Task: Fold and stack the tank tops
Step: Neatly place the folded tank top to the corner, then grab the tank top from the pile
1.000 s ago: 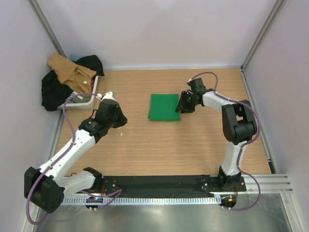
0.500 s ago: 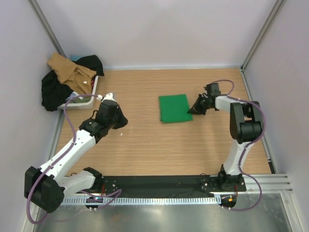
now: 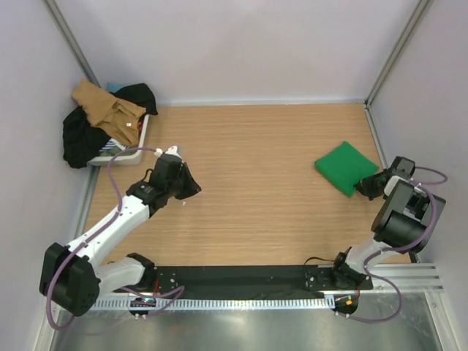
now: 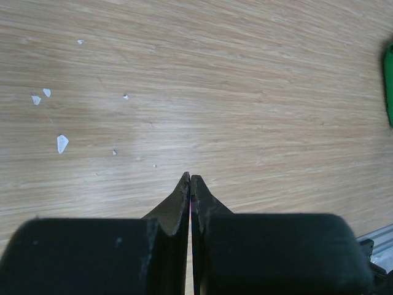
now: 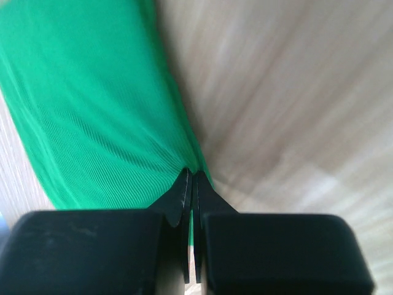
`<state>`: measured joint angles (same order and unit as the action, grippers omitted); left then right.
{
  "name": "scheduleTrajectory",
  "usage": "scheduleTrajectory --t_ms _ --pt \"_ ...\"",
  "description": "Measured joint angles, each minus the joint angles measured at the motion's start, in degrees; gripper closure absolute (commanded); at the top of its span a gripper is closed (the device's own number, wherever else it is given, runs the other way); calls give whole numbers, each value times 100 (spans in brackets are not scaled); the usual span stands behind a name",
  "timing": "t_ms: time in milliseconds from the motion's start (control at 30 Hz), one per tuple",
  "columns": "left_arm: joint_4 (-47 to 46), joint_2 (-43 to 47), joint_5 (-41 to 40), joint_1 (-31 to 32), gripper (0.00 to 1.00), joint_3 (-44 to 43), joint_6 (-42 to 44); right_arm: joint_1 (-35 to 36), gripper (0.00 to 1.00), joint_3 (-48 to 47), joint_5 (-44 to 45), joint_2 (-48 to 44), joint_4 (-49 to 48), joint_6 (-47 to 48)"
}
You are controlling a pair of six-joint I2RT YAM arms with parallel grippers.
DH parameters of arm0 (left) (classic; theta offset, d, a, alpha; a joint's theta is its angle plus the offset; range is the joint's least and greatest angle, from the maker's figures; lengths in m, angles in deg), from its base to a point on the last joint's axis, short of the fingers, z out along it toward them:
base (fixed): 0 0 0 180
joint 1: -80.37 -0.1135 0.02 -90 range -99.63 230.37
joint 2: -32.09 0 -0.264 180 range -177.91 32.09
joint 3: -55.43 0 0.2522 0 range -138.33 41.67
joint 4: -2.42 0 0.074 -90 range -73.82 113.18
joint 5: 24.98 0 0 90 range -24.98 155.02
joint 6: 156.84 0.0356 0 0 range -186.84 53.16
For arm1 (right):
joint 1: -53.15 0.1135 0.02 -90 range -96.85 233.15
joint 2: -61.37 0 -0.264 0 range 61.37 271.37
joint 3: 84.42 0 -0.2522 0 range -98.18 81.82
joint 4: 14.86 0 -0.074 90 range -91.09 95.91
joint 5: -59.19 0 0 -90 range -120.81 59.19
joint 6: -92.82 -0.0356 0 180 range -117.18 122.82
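Note:
A folded bright green tank top (image 3: 345, 167) lies at the table's right side, turned at an angle. My right gripper (image 3: 368, 186) is shut on its near corner; in the right wrist view the green cloth (image 5: 92, 104) bunches into the closed tips (image 5: 191, 173). A tan tank top (image 3: 106, 108) lies heaped on dark clothes at the back left. My left gripper (image 3: 187, 185) hangs over bare wood left of centre, shut with nothing in it (image 4: 191, 178). The green tank top's edge (image 4: 389, 83) shows at the far right of the left wrist view.
A white bin (image 3: 126, 150) holding black garments (image 3: 82, 135) stands in the back left corner against the wall. Small white flecks (image 4: 61, 142) dot the wood near my left gripper. Walls with metal posts close in the table on three sides.
My right gripper closed on the green tank top's edge and dragged it from the table's centre to the right side. My left gripper shifted slightly right and stayed shut.

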<state>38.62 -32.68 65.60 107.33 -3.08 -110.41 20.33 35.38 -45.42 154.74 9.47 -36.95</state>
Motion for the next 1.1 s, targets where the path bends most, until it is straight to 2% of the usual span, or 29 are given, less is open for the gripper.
scheduleTrajectory --t_ms 33,67,167,267,300,333,367,467,633,733,767,833,933,1000,1033,1100 --pt "-11 0 11 0 100 20 -2 -20 97 103 48 -90 -13 -66" --pt "-28 2 15 0 100 46 -4 -24 91 212 90 -184 -57 -118" --pt "-50 13 20 0 100 138 -15 -26 64 494 205 -431 -157 -273" --pt "-57 22 33 0 100 190 -42 -63 54 658 398 -699 -151 -356" --pt "-55 35 33 0 100 205 -57 -109 47 684 461 -787 -138 -374" --pt "-52 52 33 0 100 216 -70 -166 46 706 553 -896 -101 -387" --pt "-48 81 31 0 100 221 -79 -247 36 719 654 -1029 -31 -404" --pt "-50 195 -66 0 100 225 -116 -483 24 721 1073 -1563 243 -466" --pt "-33 188 -310 -11 100 216 -256 -562 21 719 1513 -2662 645 -468" --pt "94 101 -514 -92 100 57 -308 -402 19 645 1279 -3248 664 -350" --pt "138 57 -553 -184 99 -44 -339 -295 15 616 1198 -3344 662 -326" --pt "162 -50 -634 -409 97 -267 -391 81 15 560 953 -3517 634 -258" --pt "170 -267 -789 -905 86 -682 -420 911 15 474 732 -3613 629 -109" --pt "197 -411 -861 -1226 61 -942 -396 1478 15 382 584 -3580 636 13" --pt "201 -487 -890 -1392 44 -1064 -378 1692 14 341 501 -3558 640 63" --pt "229 -645 -922 -1705 32 -1296 -378 2055 13 267 367 -3491 627 157"
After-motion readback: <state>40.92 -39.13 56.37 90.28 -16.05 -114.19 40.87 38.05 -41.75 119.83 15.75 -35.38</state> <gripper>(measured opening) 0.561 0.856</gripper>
